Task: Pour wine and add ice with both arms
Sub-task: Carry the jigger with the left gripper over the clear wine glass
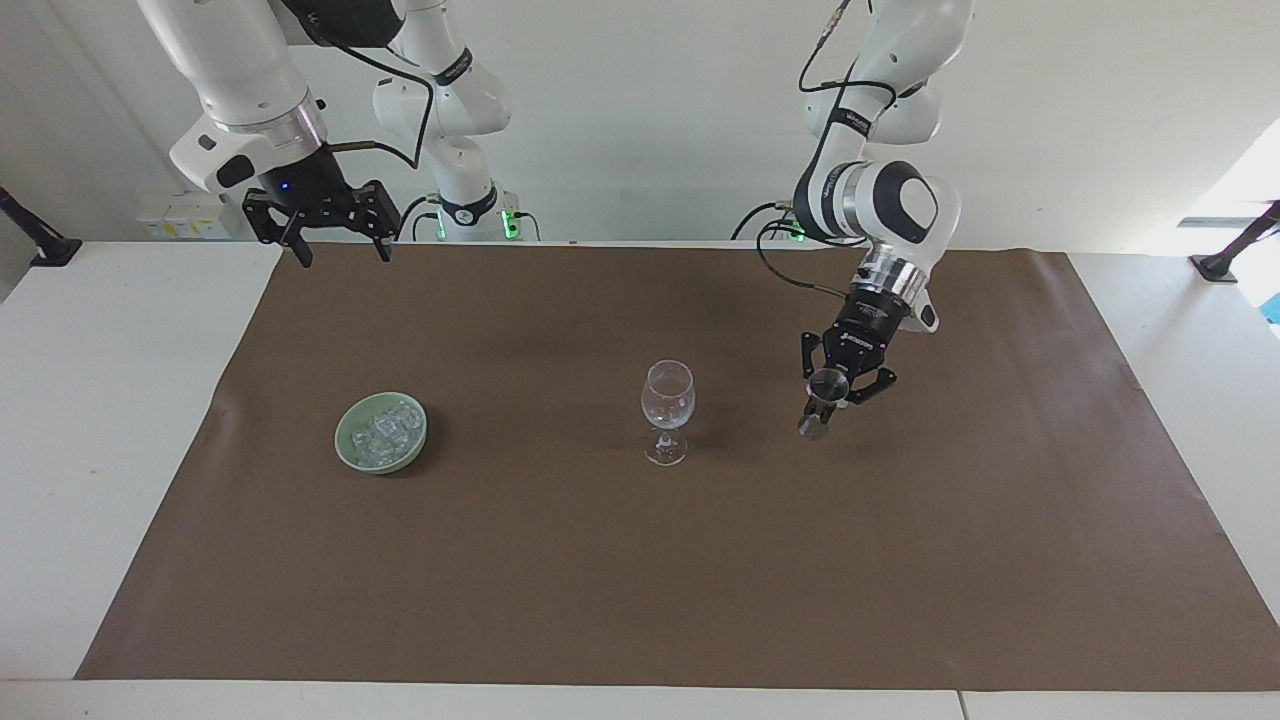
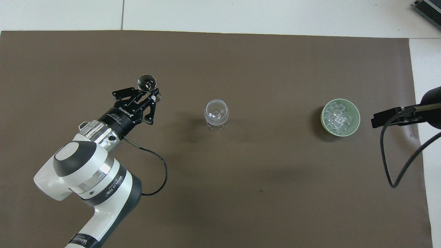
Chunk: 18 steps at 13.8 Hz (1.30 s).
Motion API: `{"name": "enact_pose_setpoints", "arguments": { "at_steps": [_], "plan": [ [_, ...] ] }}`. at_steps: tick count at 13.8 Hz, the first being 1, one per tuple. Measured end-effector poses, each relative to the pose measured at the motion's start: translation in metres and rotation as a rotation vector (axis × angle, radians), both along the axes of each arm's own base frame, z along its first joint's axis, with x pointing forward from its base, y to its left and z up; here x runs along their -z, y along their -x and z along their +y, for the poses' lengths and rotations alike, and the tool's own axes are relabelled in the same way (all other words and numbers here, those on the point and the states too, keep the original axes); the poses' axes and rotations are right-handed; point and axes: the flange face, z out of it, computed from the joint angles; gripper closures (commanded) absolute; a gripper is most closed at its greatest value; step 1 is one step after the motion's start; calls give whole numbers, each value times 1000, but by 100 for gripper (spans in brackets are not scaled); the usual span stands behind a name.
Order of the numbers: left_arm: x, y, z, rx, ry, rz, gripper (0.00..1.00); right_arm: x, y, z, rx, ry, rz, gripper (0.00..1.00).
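Wine glass point(image 1: 667, 400) is about to get its pour, I reckon. The left arm point(image 1: 880, 200) is the one working. Its left gripper point(image 1: 835, 392) is pinched tight on a small jigger-style cup point(image 1: 822, 403) and hangs over the brown mat point(image 1: 600, 580). In the facing view that's roughly 3 o'clock from the glass, near it but not over it.

The right arm point(image 1: 250, 80) just waits. Its right gripper point(image 1: 343, 255) is up over its own end of the mat with its fingers spread wide and nothing in them.

Next move as I see it: carry the cup over until its lip is above the glass mouth, then tip it slowly. That mouth is narrow and the glass stands tall on a thin stem, so a bump could topple it. The ice part hasn't started, I'd say.

Containers:
- Pale green dish point(image 1: 345, 440) sits toward the right arm's end of the table, about 9 o'clock from the glass in the facing view and well apart from it. The ice point(image 1: 385, 430) is heaped in it, a pile of small clear chunks.
- The glass stands upright mid-mat and looks empty, no ice and no liquid that I can make out.
- The cup is held tilted, with its round open mouth point(image 2: 146, 82) showing from overhead. Can't tell if there's any wine in it.
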Motion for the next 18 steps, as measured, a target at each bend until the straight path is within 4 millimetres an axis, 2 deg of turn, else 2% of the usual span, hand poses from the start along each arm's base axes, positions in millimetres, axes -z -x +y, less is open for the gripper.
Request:
{"name": "enact_pose_setpoints", "arguments": {
  "at_steps": [3,7,10,18],
  "plan": [
    [-16,7,-39,31,-31,-6,100,0,0,0,0,0,0,0],
    [-17,17,-74,66,-85,7,100,0,0,0,0,0,0,0],
    [-19,17,-90,87,-143,-3,100,0,0,0,0,0,0,0],
    [-20,19,-116,145,-268,-43,100,0,0,0,0,0,0,0]
  ]
}}
